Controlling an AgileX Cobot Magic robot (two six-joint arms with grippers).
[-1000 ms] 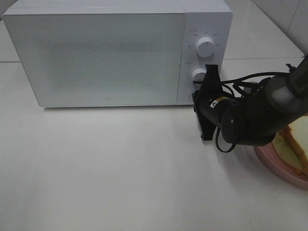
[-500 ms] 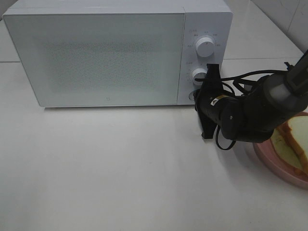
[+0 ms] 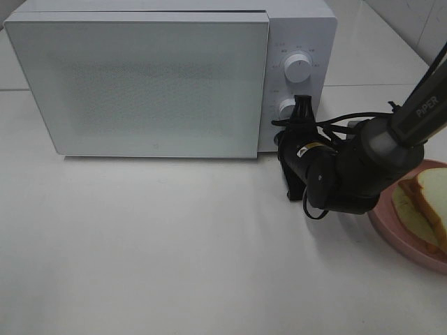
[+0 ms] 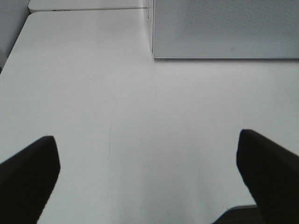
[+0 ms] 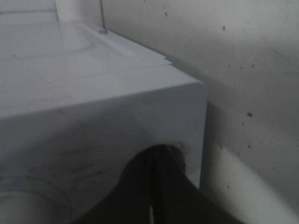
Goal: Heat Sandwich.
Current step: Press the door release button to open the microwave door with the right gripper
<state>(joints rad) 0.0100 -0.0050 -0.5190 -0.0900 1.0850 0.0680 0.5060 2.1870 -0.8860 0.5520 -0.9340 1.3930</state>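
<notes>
While the right gripper [image 3: 303,106] is pointing its closed jaws at the microwave [image 3: 140,84] panel, centre right, the sandwich [image 3: 424,202] is lying behind its wrist.
It is resting on the pink plate [image 3: 394,234] at the right edge, nearer the right arm; the left gripper [image 4: 145,137] is hanging wide open and empty over the table [image 4: 140,93].

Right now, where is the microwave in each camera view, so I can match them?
Exterior high: the microwave fills the upper left and middle; the shut right claw is at its control panel.
Left wrist: its door, lower part, across the table beyond the open left claw.
Right wrist: a white corner, close up, behind the right claw's tip.
Shared landmark: the small logo low on the door, in exterior and left wrist only.
</notes>
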